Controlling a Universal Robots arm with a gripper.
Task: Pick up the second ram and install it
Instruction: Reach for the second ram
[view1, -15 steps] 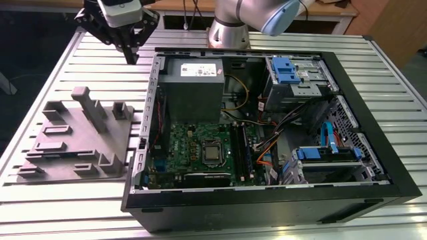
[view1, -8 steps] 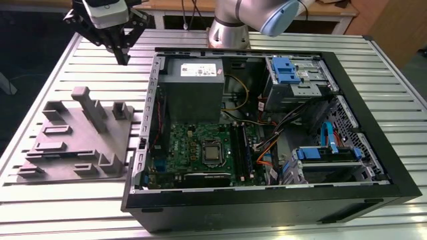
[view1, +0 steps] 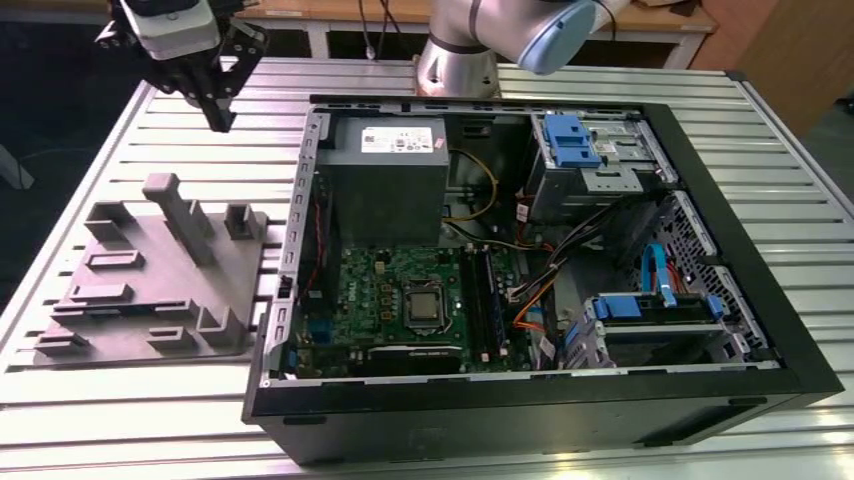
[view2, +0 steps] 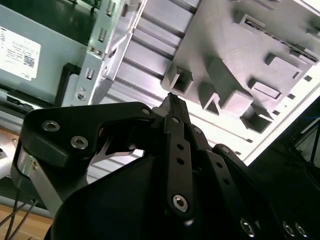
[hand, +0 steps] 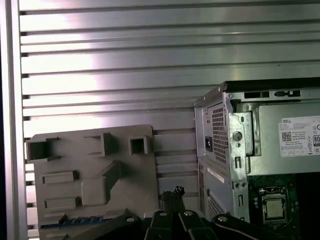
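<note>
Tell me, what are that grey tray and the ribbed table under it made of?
The grey tray looks like matte moulded plastic: dull, uniform grey, blocky raised shapes. The table seems bare metal, probably aluminium: silvery slats with bright glare.

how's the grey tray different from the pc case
The grey tray is a low pale slab with raised blocks; the pc case is a deep black box, open on top. The tray is smaller than the case. Both rest on the slatted table.
</note>
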